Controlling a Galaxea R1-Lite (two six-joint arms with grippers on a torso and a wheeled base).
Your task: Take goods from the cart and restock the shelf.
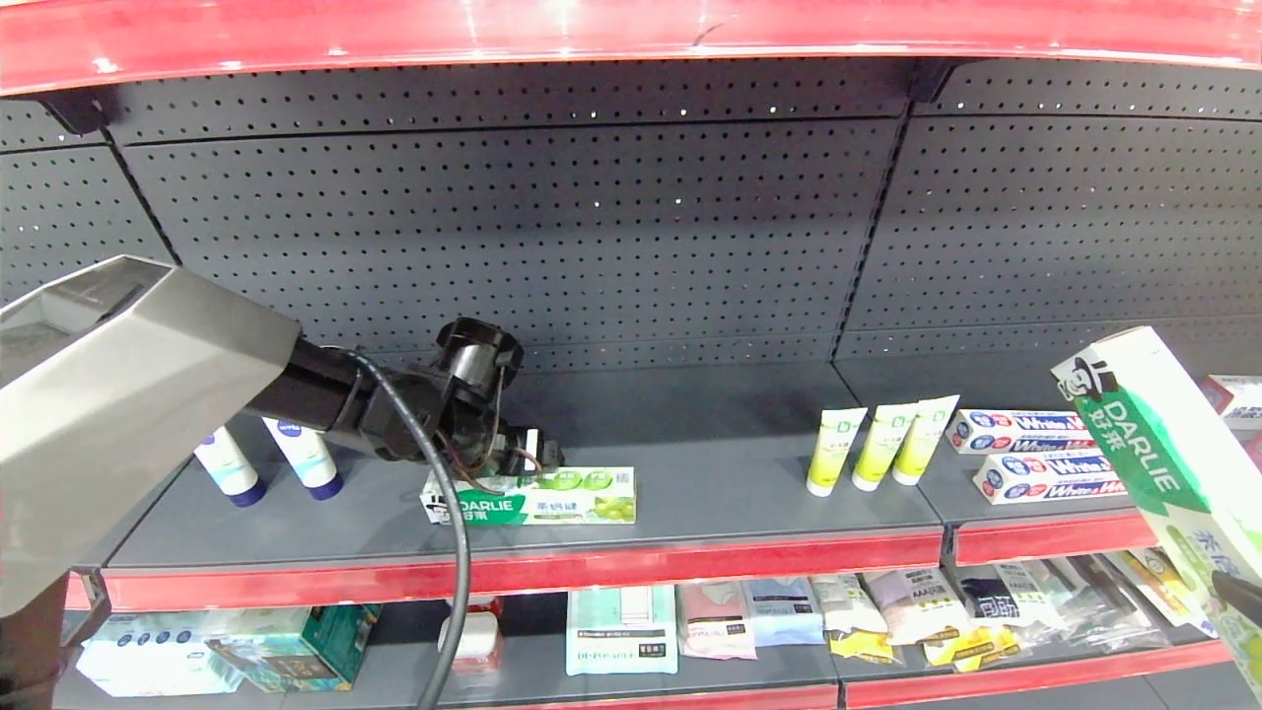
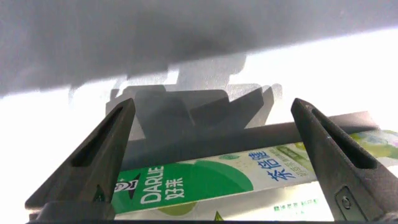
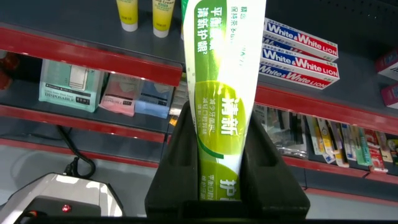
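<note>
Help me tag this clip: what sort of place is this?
Probably a shop's toiletries aisle: red-edged shelves with a pegboard back, toothpaste boxes and yellow-green tubes lined up for sale, packaged goods on the shelf below.

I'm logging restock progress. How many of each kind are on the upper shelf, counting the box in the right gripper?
Green boxes: 2, one in the right gripper
Yellow-green tubes: 3
White-and-blue boxes: 2
Blue-capped tubes: 2
Total: 9, leaving out boxes cut off at the right edge

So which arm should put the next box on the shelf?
Right, probably: the right gripper is shut on a raised box near the shelf; the left gripper is open, at the shelved box.
</note>
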